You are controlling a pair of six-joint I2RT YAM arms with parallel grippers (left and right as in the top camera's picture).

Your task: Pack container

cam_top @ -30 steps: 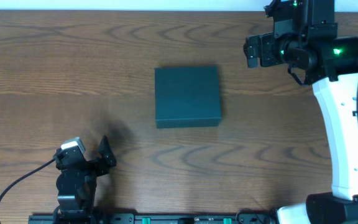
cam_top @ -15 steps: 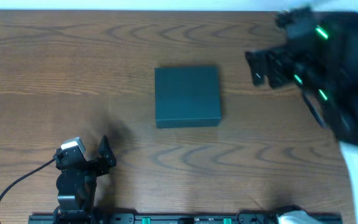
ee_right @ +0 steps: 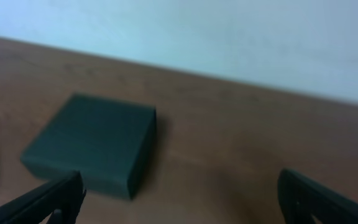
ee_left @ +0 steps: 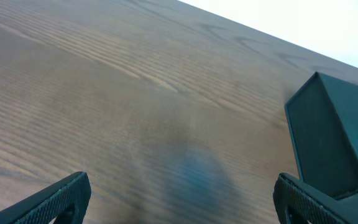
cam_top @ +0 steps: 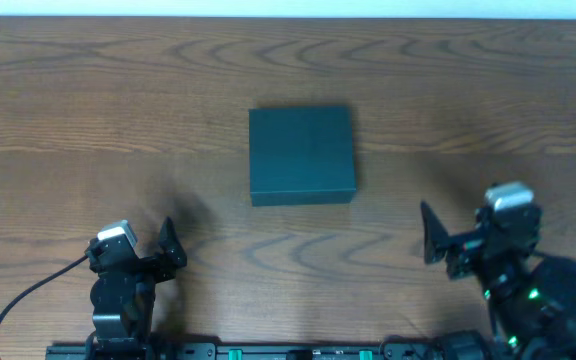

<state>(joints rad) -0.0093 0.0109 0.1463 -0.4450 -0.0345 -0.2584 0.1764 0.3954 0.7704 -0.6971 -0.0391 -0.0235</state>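
The container [cam_top: 301,155] is a dark teal box lying flat at the table's centre with its lid down. My left gripper [cam_top: 158,250] rests near the front edge at the left, open, with nothing between its fingers. In the left wrist view the container [ee_left: 334,137] stands off to the right, beyond the gripper [ee_left: 182,205], whose fingertips [ee_left: 61,198] are spread wide. My right gripper [cam_top: 448,245] sits near the front edge at the right, also open and holding nothing. The right wrist view is blurred and shows the container [ee_right: 92,140] ahead on the left of the gripper [ee_right: 182,202].
Bare wood-grain table [cam_top: 88,120] surrounds the box on all sides. A black rail [cam_top: 268,350] runs along the front edge between the two arm bases. A pale wall [ee_right: 229,37] lies beyond the far edge.
The right arm has swung from the far right back of the table down to the front right, close to its base. The left arm and the container have not moved.
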